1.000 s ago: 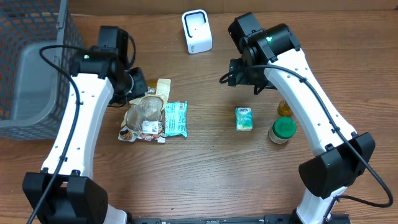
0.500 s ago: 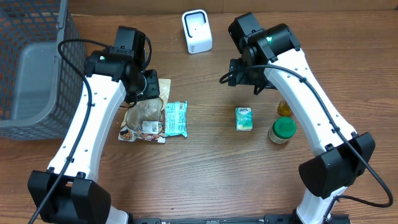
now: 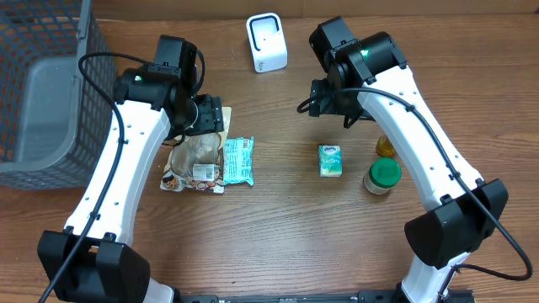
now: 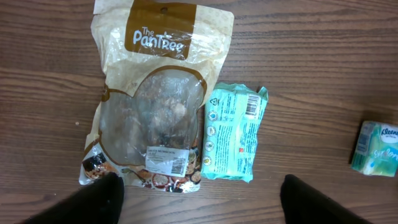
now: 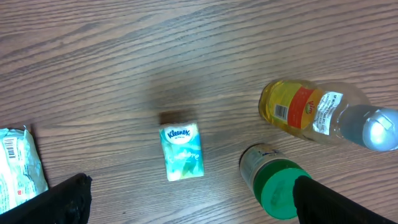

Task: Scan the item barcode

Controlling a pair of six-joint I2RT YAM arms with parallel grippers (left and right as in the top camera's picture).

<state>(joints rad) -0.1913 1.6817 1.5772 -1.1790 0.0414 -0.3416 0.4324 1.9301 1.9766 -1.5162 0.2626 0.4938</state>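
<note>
one pouch — brownish snack pieces show inside.

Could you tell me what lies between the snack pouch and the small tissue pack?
A teal packet, right beside the snack pouch; then bare table up to the tissue pack, as the overhead view shows.

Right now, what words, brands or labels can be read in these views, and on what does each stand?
"The PanTree": on the brown top band of the tan pouch, left wrist view.
"Kleenex": on the small tissue pack, right wrist view.
Teal packet: a barcode and print, too small to read.
White sticker low on the pouch: too small to read.
Bottle: label print blurred, unreadable.
</note>
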